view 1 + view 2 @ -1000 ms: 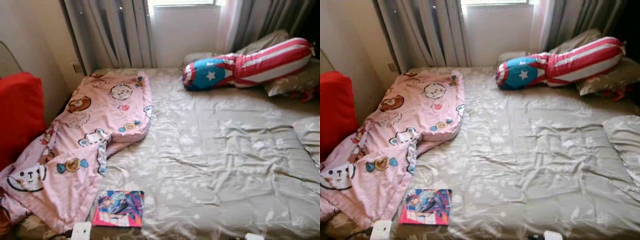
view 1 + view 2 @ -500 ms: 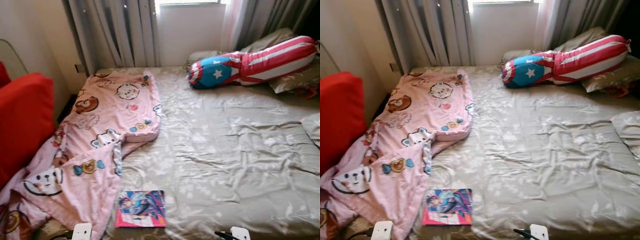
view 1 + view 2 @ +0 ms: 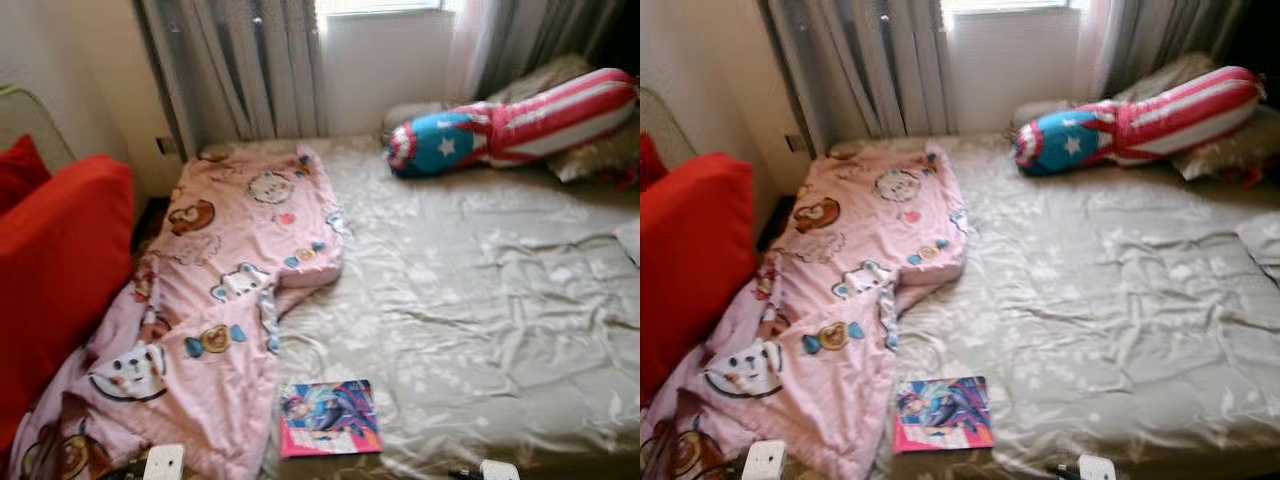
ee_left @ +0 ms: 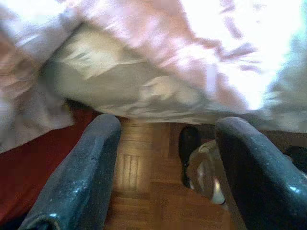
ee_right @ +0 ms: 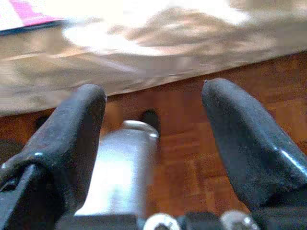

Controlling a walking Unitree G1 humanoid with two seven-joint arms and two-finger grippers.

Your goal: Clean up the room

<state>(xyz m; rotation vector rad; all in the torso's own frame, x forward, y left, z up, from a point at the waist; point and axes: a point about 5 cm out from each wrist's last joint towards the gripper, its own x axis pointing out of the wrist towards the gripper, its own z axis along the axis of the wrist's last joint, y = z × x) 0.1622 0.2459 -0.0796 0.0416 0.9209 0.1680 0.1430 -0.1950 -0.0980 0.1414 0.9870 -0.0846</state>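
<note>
A pink cartoon-print blanket (image 3: 225,300) lies crumpled over the left side of the bed and hangs off its front corner. A colourful book (image 3: 328,417) lies flat on the grey-beige sheet (image 3: 480,300) near the front edge, just right of the blanket. A star-and-stripes bolster (image 3: 510,125) rests at the back right. My left gripper (image 4: 168,129) hangs open over the wooden floor below the bed's edge. My right gripper (image 5: 153,91) is open too, low by the bed's side, holding nothing.
A red cushion (image 3: 55,270) stands against the bed's left side. Grey curtains (image 3: 240,70) and a window wall close off the back. Pillows (image 3: 590,160) sit at the far right. Two small white blocks (image 3: 163,462) show at the bottom edge.
The camera has swung to the left, so the whole scene sits further right and more of the red cushion shows. Nothing on the bed has moved.
</note>
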